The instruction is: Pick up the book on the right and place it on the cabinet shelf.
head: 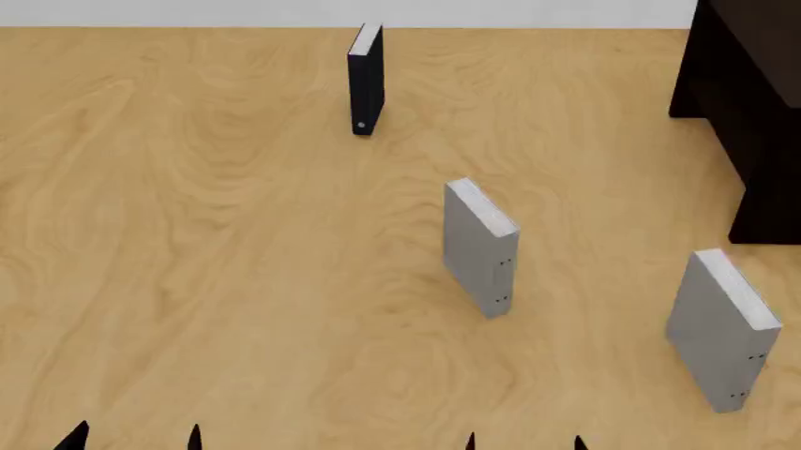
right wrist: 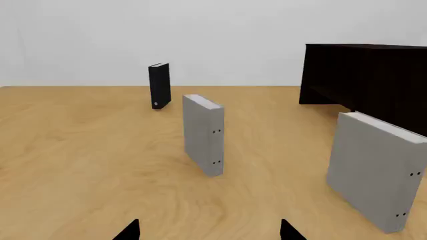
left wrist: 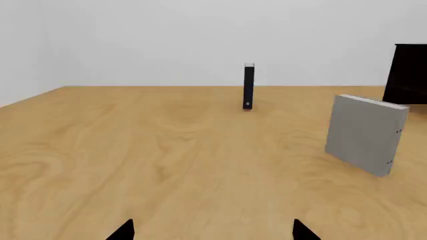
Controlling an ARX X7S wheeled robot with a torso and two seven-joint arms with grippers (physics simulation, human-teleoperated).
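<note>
Standing upright on the wooden table point(head: 188, 234), three books are in evidence: a thin black book point(head: 366, 80) at about twelve o'clock from the robot, a grey book in the middle point(head: 481, 246) at about one o'clock, and the book point(head: 723, 328) named in the task, the thick grey one furthest right, at about two o'clock. It stands free, touching nothing, with the dark cabinet point(head: 751, 112) beyond it toward the far right corner.

Neither tool has closed on anything. The right gripper point(right wrist: 209, 231) shows two dark fingertips well apart with bare table between them; the left gripper point(left wrist: 213, 231) shows the same.

Judgement: the step in hand is the reach, not yet begun. It should be done with the right arm, swinging toward two o'clock and squaring the open jaws across the book's thickness. The covers should be taken well up from the table; a glancing touch on one face would likely topple it. The middle grey book should be given a clear berth.

Regarding coverage: the head view alone shows all three books in plan. The right wrist view adds the spine dots and the cabinet's open front, though no shelf board can be made out. The left wrist view shows only one grey book; the target is not in it.
</note>
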